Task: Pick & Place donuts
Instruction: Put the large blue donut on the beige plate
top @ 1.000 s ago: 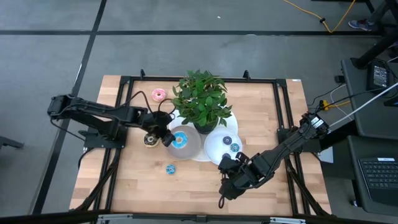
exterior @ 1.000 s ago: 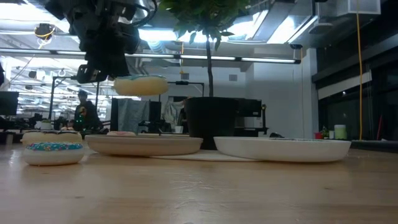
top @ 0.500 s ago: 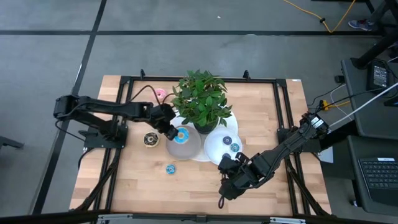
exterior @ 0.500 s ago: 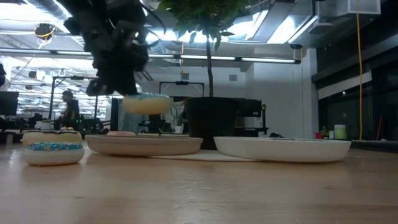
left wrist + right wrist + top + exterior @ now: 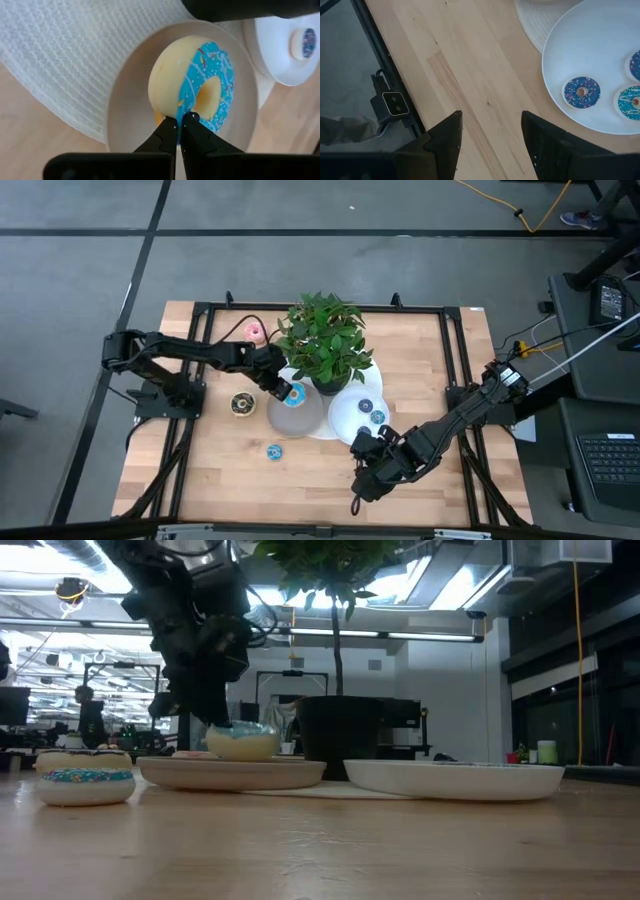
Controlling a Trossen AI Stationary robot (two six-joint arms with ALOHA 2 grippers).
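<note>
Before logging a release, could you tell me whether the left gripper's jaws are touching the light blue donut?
Touching: in the left wrist view, the left gripper is shut on the light blue donut's rim.

Surface (image 5: 420, 350): potted plant (image 5: 322, 340) at centre, toward the far edge. Two plates before it, side by side and touching: left plate (image 5: 300, 415), right plate (image 5: 345, 420). On the right plate, three mini donuts (image 5: 371, 411). Over the left plate, large donut (image 5: 294, 394) tilted on edge, gripped in the left tool (image 5: 283, 392). Left of that plate, one donut (image 5: 241, 404); nearer the front edge, another donut (image 5: 274, 450); behind, left of the plant, a further donut (image 5: 256, 331). Right tool (image 5: 362, 485) near the front edge, right of centre.
</note>
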